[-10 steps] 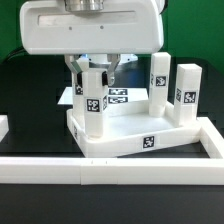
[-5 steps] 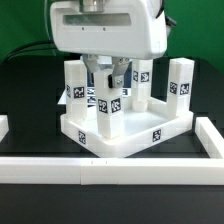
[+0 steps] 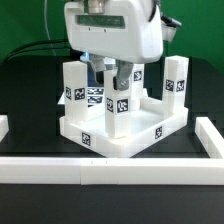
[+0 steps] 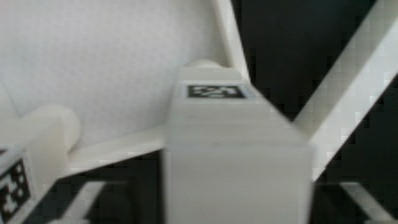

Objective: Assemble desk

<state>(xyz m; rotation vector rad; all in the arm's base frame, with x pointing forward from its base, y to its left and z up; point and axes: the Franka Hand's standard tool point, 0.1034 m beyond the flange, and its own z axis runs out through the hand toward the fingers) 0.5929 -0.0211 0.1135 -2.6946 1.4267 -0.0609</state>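
Note:
The white tabletop [image 3: 125, 137] lies with its rim up. Three tagged white legs stand in its corner sockets: one at the exterior view's left [image 3: 74, 85], one at the right [image 3: 175, 79], one at the back [image 3: 142, 76]. A fourth leg [image 3: 120, 103] stands at the front corner. My gripper [image 3: 114, 76] comes down from above and is shut on the top of this leg. In the wrist view the leg [image 4: 233, 150] fills the space between my fingertips [image 4: 77, 200], with the gripper [image 4: 237, 208] around it and the tabletop's floor [image 4: 125, 60] behind.
Long low white border rails run along the front [image 3: 110, 171], the exterior view's right [image 3: 212, 140] and left [image 3: 4, 125]. The table surface is black. A green backdrop stands behind.
My gripper has moved toward the exterior view's right with the front leg. The tabletop and its other legs have turned and shifted with it.

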